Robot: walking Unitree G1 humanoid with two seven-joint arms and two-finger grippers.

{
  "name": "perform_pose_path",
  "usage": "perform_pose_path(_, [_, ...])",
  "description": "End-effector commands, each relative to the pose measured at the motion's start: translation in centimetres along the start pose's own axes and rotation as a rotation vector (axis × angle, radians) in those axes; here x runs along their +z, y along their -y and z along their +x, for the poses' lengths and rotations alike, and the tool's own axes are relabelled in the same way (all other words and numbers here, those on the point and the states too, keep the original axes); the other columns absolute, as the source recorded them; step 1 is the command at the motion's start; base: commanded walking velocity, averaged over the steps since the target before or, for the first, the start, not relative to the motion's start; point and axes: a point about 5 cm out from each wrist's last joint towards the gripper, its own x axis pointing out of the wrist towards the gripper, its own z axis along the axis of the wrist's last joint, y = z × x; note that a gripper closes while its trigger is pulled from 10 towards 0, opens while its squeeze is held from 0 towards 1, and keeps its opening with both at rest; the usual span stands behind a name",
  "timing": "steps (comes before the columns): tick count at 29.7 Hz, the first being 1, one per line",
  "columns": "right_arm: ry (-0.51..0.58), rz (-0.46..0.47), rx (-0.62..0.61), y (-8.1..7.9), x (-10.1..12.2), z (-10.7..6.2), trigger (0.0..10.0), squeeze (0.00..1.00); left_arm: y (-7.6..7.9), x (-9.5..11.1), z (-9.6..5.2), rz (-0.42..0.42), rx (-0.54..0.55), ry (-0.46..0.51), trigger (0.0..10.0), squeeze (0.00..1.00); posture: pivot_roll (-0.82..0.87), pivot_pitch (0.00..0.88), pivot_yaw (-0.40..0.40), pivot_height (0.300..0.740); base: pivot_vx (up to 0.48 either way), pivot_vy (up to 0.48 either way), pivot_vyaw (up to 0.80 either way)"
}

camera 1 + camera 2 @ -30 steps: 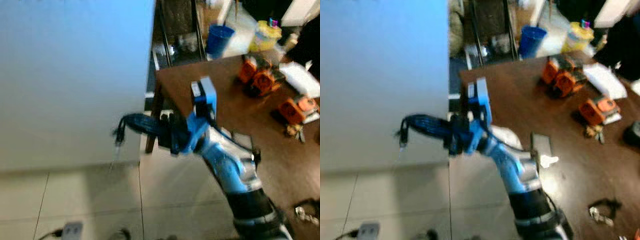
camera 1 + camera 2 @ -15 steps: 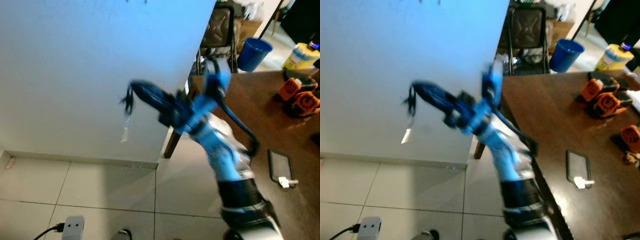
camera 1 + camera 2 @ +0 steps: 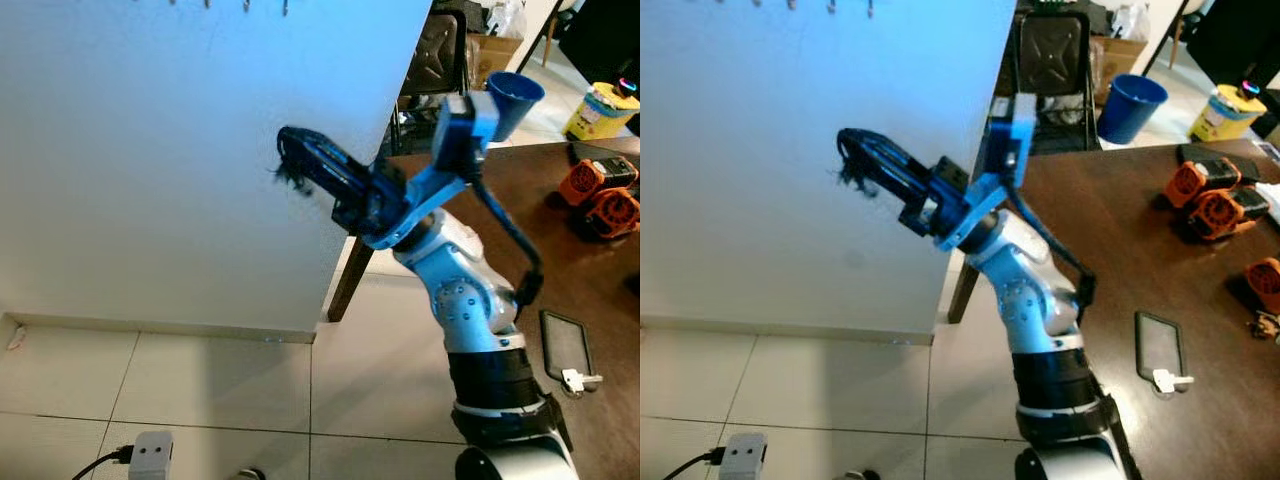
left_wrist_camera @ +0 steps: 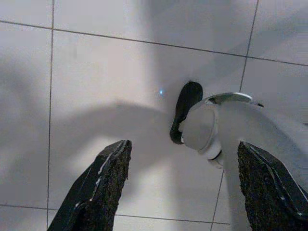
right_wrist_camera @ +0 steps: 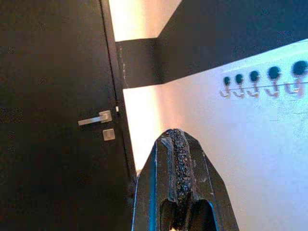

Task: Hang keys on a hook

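**tilefan:** where are the keys [image 3: 292, 172] right now?

**g1watcher:** pinched at the tip of the right gripper [image 3: 300, 160], held up against the white wall [image 3: 150, 180]; they read as a small dark blurry clump; the long black fingers are pressed together on them, rough grainy pads in the wrist view; the row of hooks [image 5: 260, 82] sits higher up the wall, well apart from the keys; little curved hooks under dark round studs

**tilefan:** what could go wrong?

**g1watcher:** I'd guess missing the hook; those are tiny and the ring's opening is hidden between the fingers; let go early and the keys drop to the glossy floor tiles [image 3: 210, 390]; left gripper [image 4: 183, 187] hangs idle with fingers spread over the tiles
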Motion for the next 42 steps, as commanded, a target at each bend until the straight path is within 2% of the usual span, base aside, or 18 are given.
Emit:
perform_pose_path(1, [0.018,-0.002,0.000,0.0,0.5,-0.1,10.0,0.00,0.7,-1.3,-0.2,0.002,-0.027,-0.042,10.0,0.00,0.00,0.069,-0.036,0.740,0.262,0.000,0.00])
perform_pose_path(6, [0.027,-0.005,-0.015,0.1,0.7,-0.1,10.0,0.00,0.6,-1.3,-0.2,0.005,-0.030,-0.041,10.0,0.00,0.00,0.072,-0.035,0.740,0.260,0.000,0.00])
perform_pose_path(13, [0.043,0.011,0.033,-0.6,1.3,-0.4,10.0,0.00,0.5,-1.4,-0.3,0.019,-0.037,-0.044,10.0,0.00,-0.01,0.075,-0.030,0.740,0.263,0.000,0.00])
perform_pose_path(26, [0.067,0.004,0.044,-0.9,2.3,-0.5,10.0,0.00,0.5,-1.6,-0.3,0.035,-0.042,-0.047,10.0,0.00,-0.02,0.074,-0.029,0.740,0.263,0.000,0.00])
perform_pose_path(30, [0.062,-0.007,0.034,-0.9,2.6,-0.5,10.0,0.00,0.6,-1.5,-0.3,0.038,-0.045,-0.046,10.0,0.00,-0.02,0.070,-0.035,0.740,0.262,0.000,0.00])
perform_pose_path(31, [0.006,-0.059,0.007,-0.6,2.4,-0.2,10.0,0.00,0.7,-1.5,-0.3,0.040,-0.047,-0.045,10.0,0.00,-0.02,0.071,-0.036,0.740,0.247,0.000,0.00])
perform_pose_path(33, [-0.004,-0.070,0.010,-0.7,2.3,0.0,10.0,0.00,0.7,-1.5,-0.3,0.041,-0.049,-0.045,10.0,0.00,-0.02,0.072,-0.037,0.740,0.247,0.000,0.00])
perform_pose_path(36, [0.004,-0.081,0.024,-1.2,2.7,0.7,10.0,0.00,0.8,-1.5,-0.2,0.039,-0.050,-0.045,10.0,0.00,-0.02,0.074,-0.039,0.740,0.161,0.000,0.00])
perform_pose_path(42, [0.024,-0.088,0.033,-1.6,3.4,0.7,10.0,0.00,1.0,-1.7,-0.3,0.033,-0.043,-0.049,10.0,0.00,-0.03,0.082,-0.040,0.740,0.000,0.000,0.00])
